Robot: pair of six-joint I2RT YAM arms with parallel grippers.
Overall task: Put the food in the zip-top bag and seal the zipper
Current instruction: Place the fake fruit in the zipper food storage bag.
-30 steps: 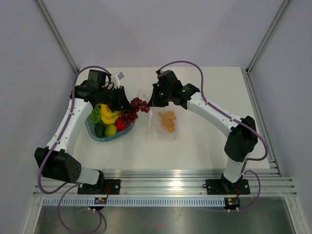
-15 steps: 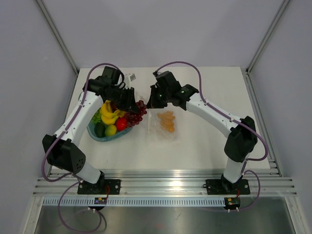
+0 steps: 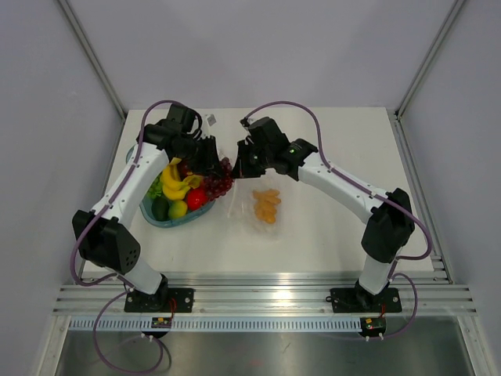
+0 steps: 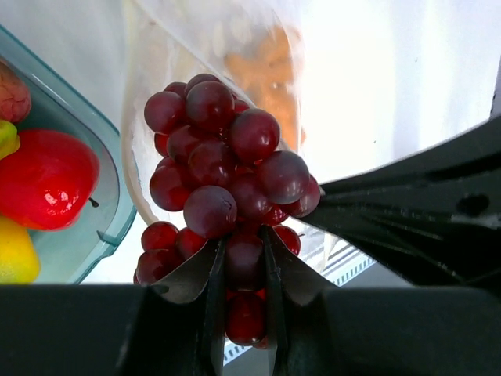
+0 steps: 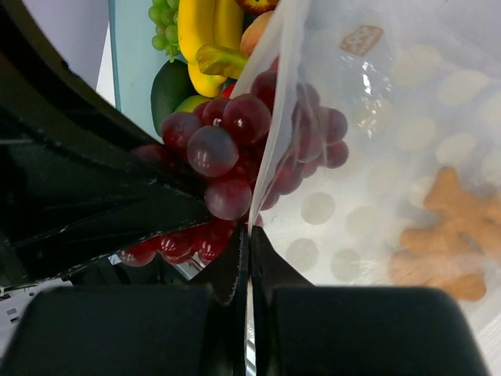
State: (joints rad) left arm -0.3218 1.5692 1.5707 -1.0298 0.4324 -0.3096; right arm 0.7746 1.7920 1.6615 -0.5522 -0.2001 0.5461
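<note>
My left gripper (image 3: 210, 162) is shut on a bunch of dark red grapes (image 3: 220, 176) and holds it at the open mouth of the clear zip-top bag (image 3: 262, 210); in the left wrist view the grapes (image 4: 221, 176) fill the jaws (image 4: 241, 262). My right gripper (image 3: 244, 162) is shut on the bag's mouth edge (image 5: 275, 117) and holds it lifted (image 5: 249, 243). An orange food piece (image 3: 268, 204) lies inside the bag, also in the right wrist view (image 5: 442, 235). Bananas (image 3: 174, 184), a red fruit (image 3: 193, 198) and green and yellow pieces stay in the blue-green bowl (image 3: 156, 218). The zipper strip is not distinguishable.
The bowl sits left of the bag, under my left arm. A small white part of my left gripper shows behind the left wrist. Grey walls and metal posts stand close on both sides.
My left gripper carried the grapes right, from above the bowl to the bag's mouth. My right gripper kept hold of the mouth edge, shifted slightly left, and the bag slid with it.
</note>
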